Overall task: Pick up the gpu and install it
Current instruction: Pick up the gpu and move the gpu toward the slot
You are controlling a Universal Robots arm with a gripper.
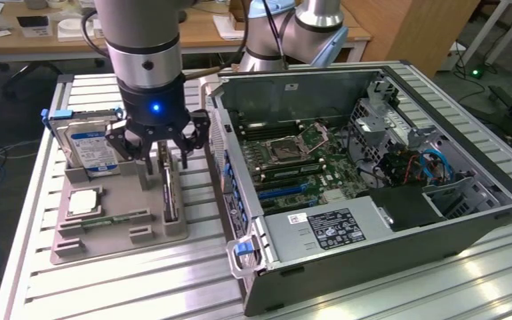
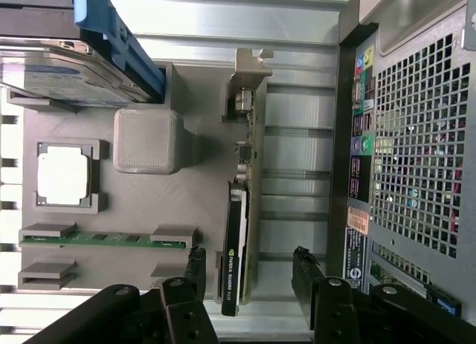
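The gpu [image 1: 169, 190] stands on edge in a slot of the grey parts tray [image 1: 123, 237], a slim dark card with a metal bracket. My gripper [image 1: 163, 160] hangs just above it, open, with one finger on each side of the card's upper end. In the wrist view the gpu [image 2: 236, 240] runs between my two black fingers [image 2: 195, 266], and there is a gap on both sides, so nothing is gripped. The open computer case [image 1: 372, 167] lies to the exterior view's right of the tray, its motherboard [image 1: 301, 160] exposed.
On the tray are a hard drive [image 1: 91, 150] with a blue-white label, a square processor [image 1: 85, 200] and a green memory stick [image 1: 114, 219]. The case's perforated rear wall [image 2: 416, 136] stands close beside the gpu. Another arm's base [image 1: 292, 33] rises behind the case.
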